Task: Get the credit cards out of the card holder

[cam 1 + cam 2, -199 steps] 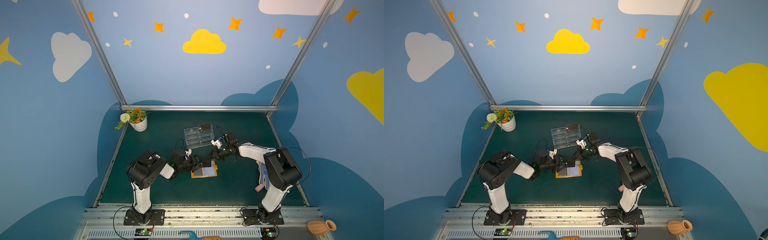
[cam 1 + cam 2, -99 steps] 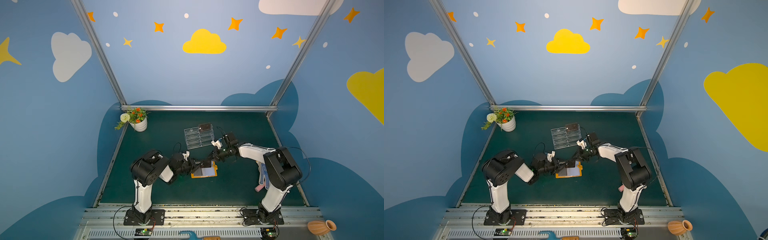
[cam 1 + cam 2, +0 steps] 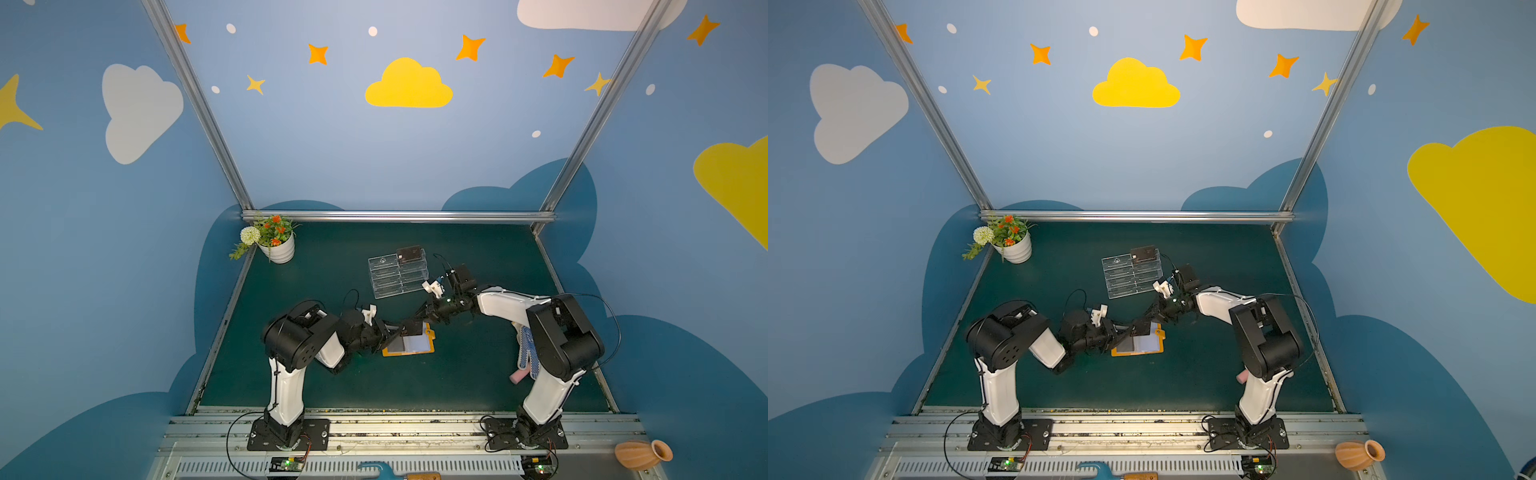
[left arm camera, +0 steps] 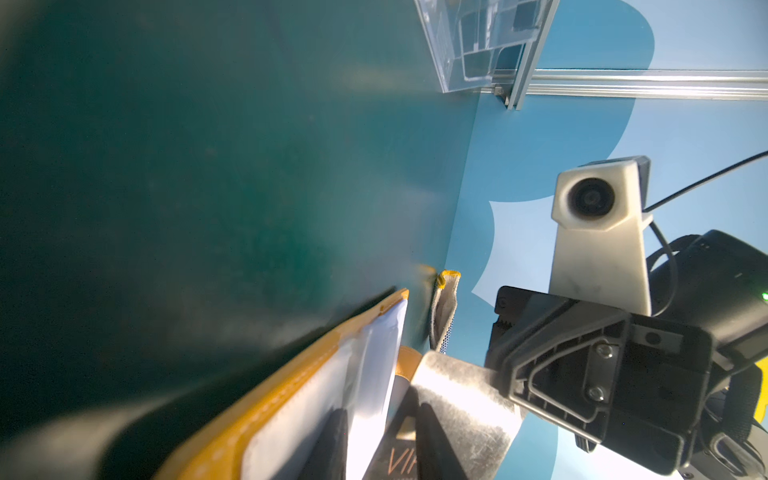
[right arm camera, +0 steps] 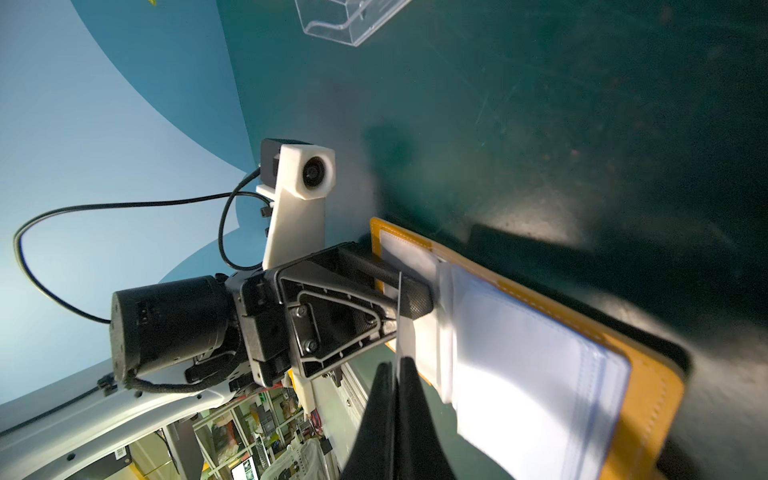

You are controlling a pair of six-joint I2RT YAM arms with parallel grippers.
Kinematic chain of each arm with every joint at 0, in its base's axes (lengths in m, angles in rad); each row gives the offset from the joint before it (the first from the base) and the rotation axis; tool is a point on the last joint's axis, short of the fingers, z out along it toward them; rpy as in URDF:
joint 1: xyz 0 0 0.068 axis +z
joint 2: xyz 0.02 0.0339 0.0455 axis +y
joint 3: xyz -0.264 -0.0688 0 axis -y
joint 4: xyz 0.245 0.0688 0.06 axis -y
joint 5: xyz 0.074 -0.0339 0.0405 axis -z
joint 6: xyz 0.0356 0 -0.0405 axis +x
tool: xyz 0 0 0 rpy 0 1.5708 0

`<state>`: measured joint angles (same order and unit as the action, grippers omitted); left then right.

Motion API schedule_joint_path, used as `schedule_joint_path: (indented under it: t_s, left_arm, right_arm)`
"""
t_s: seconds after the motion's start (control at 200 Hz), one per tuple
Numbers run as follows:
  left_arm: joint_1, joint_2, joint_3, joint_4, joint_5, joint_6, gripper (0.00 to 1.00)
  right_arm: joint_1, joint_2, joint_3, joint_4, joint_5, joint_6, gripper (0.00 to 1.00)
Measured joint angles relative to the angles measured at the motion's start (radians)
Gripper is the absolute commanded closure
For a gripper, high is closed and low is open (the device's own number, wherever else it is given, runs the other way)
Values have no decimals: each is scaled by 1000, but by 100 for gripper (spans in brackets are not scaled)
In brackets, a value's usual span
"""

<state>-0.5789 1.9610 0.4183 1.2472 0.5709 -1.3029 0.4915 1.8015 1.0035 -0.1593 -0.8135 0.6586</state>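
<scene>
The orange card holder lies open on the green mat, its clear sleeve pages fanned up. My right gripper is shut on one edge of a dark credit card, held over the holder's far edge. The card shows edge-on in the right wrist view. My left gripper reaches in from the left. Its fingers stand narrowly apart around the card's end. Whether they pinch the card I cannot tell.
A clear acrylic tiered stand stands behind the holder with another dark card on its top. A flower pot sits at the back left corner. A dotted glove and a pink item lie by the right arm's base.
My left gripper has moved slightly left and toward the front and its jaws have narrowed. The right gripper has stayed almost still with the card.
</scene>
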Motion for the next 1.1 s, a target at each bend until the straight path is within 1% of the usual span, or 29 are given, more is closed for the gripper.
schedule_joint_path:
  t_s: [0.155, 0.46, 0.591, 0.686, 0.791, 0.871, 1.101]
  left_arm:
    - [0, 11, -10, 47, 8, -16, 60]
    - [0, 34, -20, 112, 15, -27, 58]
    - [0, 35, -25, 123, 16, -30, 57]
    - [-2, 35, -25, 126, 19, -34, 56]
    - [-3, 37, -25, 134, 23, -37, 54]
    - [-4, 41, -25, 144, 26, -39, 53]
    - [-4, 54, -25, 184, 39, -45, 43]
  right_arm:
    - [0, 10, -1, 8, -10, 0, 100]
    - [-2, 51, -19, 46, -35, 10, 100]
    - [-4, 75, -26, 54, -40, 14, 95]
    - [-6, 85, -28, 55, -40, 14, 95]
    - [-6, 90, -28, 60, -42, 14, 96]
    - [-6, 91, -36, 83, -48, 15, 100]
    - [-13, 96, -91, 188, -94, 48, 100]
